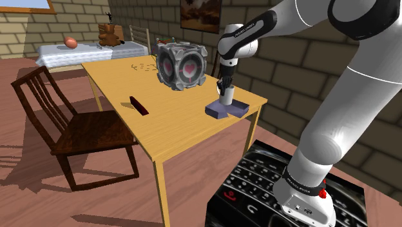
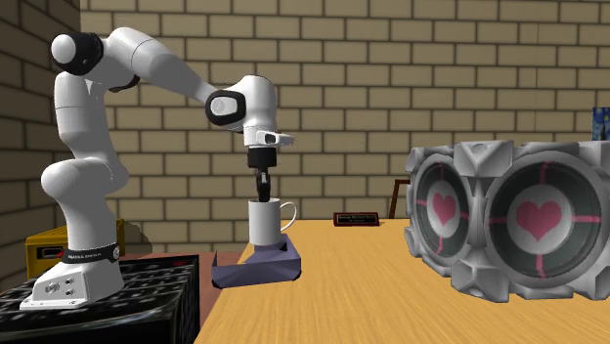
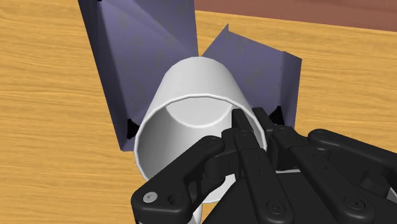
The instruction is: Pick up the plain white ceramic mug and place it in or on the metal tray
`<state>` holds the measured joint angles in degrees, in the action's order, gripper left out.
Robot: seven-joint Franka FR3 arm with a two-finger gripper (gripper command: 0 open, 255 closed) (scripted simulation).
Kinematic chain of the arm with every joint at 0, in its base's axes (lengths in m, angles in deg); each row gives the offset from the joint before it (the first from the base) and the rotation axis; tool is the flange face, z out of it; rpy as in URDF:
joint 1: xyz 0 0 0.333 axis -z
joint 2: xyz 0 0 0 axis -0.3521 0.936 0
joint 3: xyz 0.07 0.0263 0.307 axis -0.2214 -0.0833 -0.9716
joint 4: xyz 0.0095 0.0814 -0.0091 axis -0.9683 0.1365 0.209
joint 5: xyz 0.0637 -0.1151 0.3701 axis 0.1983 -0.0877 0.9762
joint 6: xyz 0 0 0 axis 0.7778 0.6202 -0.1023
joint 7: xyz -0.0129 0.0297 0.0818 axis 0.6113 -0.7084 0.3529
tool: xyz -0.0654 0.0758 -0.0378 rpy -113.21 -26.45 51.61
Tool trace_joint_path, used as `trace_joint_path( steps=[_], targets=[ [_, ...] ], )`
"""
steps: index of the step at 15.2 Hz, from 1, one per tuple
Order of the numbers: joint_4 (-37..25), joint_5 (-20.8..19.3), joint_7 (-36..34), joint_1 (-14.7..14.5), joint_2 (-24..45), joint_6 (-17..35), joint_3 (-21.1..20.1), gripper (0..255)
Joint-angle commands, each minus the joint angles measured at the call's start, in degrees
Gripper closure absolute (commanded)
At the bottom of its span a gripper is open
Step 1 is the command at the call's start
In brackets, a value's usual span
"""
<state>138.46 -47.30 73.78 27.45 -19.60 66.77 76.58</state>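
At the rim: reading the fingers (image 3: 243, 127) as nearly together, clamped on the wall of the white mug (image 3: 191, 83), apparently one tip inside the mouth and one outside. Grip from straight above, mug upright, handle (image 2: 288, 217) toward the second exterior view's right, clear of the pinch.

Just below: purple-grey tray (image 2: 256, 269), mug over its middle, between the two raised side walls. Cannot confirm base-to-floor contact, hidden by the tray's near wall. Judging this as set-down/release, task nearly done.

To finish clean:
- Lower the last bit slowly, vertical only, to a flat seat. No dropping: light-looking tray, right at the desk (image 1: 174, 129) edge next to the stand (image 1: 270, 187), easy to shove off.
- Open just enough to free the wall, evenly, to avoid dragging or tipping the mug.
- Retract straight up past the rim before any sideways move; otherwise risk of hooking the inner tip on the wall.
- Exit away from the handle side.

Further out: grey cube with pink hearts (image 1: 182, 64) and dark bar (image 1: 138, 105) on the desk, well apart from the tray. No concern for the retreat.
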Motion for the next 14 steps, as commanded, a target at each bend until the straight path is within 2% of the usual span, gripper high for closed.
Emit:
trace_joint_path(
  steps=[1,9,10,14],
  targets=[
    [0.8,0.23,0.15,-0.02,0.79,1.61,0.05,255],
    [0.84,0.24,0.16,-0.01,0.83,1.69,0.05,255],
    [0.85,0.24,0.16,-0.01,0.83,1.69,0.06,0],
    [0.85,0.24,0.16,-0.01,0.83,1.69,0.06,0]
  ],
)
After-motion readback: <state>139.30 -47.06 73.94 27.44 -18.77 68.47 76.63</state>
